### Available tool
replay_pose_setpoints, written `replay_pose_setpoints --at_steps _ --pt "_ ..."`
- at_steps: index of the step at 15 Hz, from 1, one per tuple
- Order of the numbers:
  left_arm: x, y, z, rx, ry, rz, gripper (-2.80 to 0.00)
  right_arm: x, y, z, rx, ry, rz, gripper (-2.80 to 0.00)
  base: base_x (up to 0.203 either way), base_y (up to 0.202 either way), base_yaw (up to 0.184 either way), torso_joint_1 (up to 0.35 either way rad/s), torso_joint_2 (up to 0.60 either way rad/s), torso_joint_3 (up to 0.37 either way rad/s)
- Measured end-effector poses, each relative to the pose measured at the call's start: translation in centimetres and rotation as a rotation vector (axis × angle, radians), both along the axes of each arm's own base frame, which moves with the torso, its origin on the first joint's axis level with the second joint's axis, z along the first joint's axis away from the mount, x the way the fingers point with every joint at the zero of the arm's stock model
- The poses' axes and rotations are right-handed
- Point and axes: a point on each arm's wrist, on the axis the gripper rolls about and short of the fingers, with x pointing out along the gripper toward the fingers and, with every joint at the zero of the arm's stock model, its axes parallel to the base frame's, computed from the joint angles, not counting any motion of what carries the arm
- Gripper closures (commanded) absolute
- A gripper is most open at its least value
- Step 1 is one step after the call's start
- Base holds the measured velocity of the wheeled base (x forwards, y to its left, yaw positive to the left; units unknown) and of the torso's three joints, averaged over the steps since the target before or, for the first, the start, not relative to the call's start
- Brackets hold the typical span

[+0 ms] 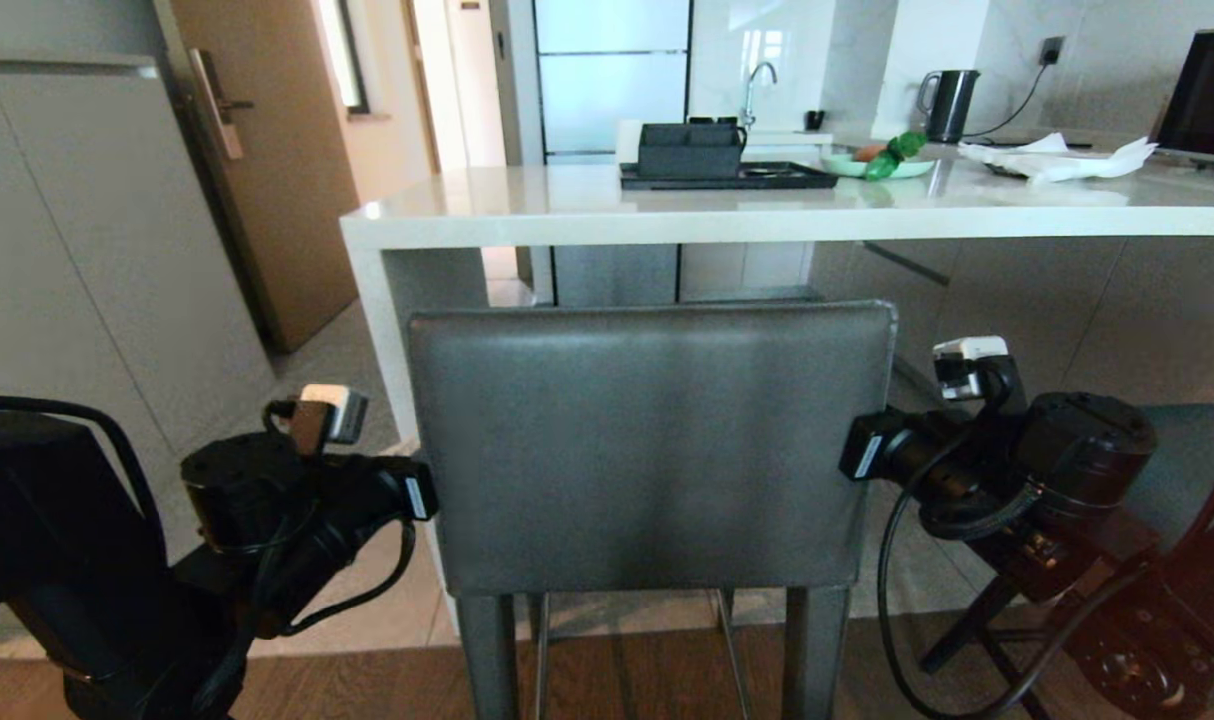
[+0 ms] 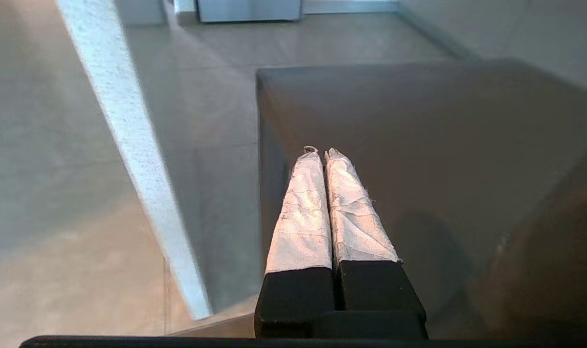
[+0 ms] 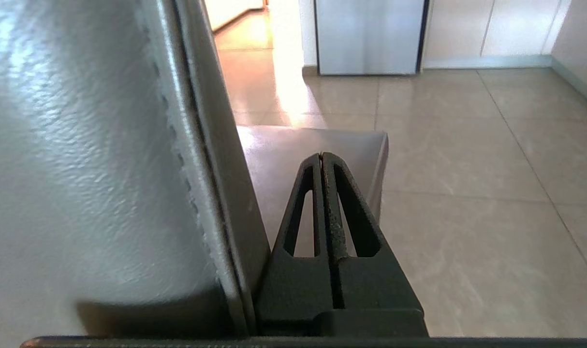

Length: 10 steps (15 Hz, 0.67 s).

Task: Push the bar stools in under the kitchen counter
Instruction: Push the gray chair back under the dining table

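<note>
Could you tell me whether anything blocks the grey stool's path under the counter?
Nothing visible does: the floor beyond the grey stool looks open beneath the counter, whose white end panel stands just left of it.

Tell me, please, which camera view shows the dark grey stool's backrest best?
The head view: the whole backrest faces the camera. The right wrist view shows only its side edge and part of its broad back face; the left wrist view shows no backrest clearly.
</note>
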Motion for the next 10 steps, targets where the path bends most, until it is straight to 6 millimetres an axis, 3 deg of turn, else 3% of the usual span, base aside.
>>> replay_pose_setpoints --at_steps 5,10 --pt "-1.5 0.0 0.5 0.001 0.004 -0.017 0.0 -1.6 1.1 -0.4 -0.001 0.002 0.051 0.0 0.0 0.0 0.0 0.0 0.0 0.0" --pt "-5.0 0.5 0.5 0.005 0.048 -0.052 0.0 -3.8 3.0 0.1 -0.024 -0.006 0.168 0.0 0.0 0.0 0.0 0.0 0.0 0.0"
